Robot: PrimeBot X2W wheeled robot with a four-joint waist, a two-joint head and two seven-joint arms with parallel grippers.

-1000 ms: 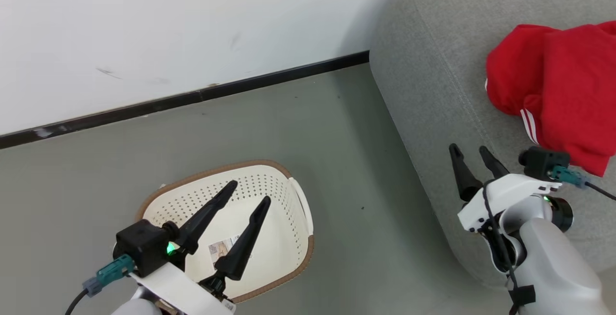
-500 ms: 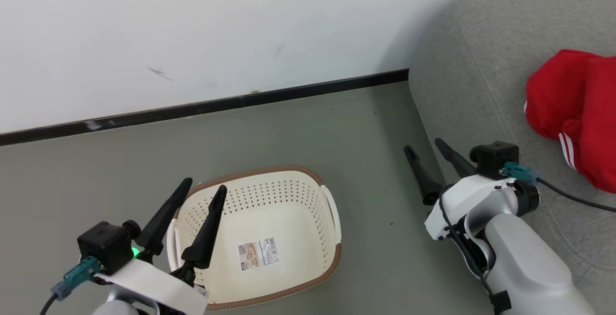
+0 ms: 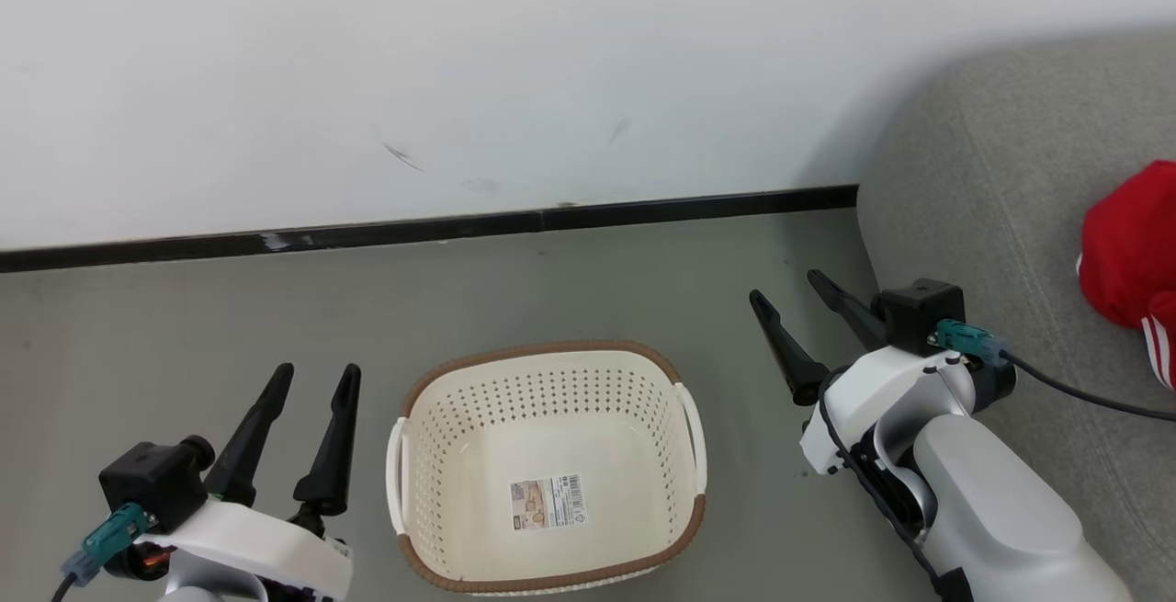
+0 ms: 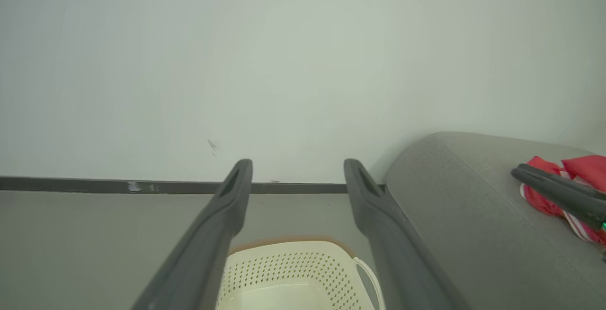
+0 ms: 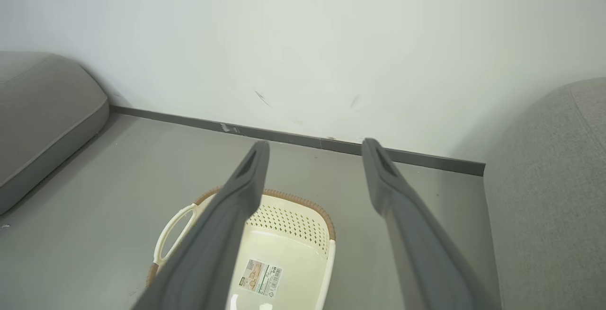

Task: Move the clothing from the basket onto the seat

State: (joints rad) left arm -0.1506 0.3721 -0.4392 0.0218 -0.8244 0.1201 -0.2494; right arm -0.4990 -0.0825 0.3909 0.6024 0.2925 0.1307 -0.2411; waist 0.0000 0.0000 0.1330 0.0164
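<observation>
The basket [image 3: 542,350] stands on the floor in the lower middle of the head view, with just a paper label [image 3: 548,501] on its floor. Red clothing [image 3: 1128,248] with white stripes lies on the grey seat [image 3: 992,207] at the right. My left gripper [image 3: 317,372] is open, left of the basket and apart from it. My right gripper [image 3: 784,287] is open above the floor between basket and seat. The left wrist view shows the left gripper [image 4: 298,163], basket [image 4: 293,262], seat [image 4: 464,196] and clothing [image 4: 584,165]. The right wrist view shows the right gripper [image 5: 316,143] and the basket [image 5: 296,217].
A white wall with a black skirting board [image 3: 551,216] runs behind the basket, and grey floor [image 3: 184,326] lies around it. Another grey cushion [image 5: 42,106] lies at the left of the right wrist view. The right arm's cable [image 3: 1084,391] hangs over the seat.
The head camera has swung left, so the basket sits centred and the clothing at the edge. My left gripper has come off the basket to its left; my right gripper has left the seat's edge.
</observation>
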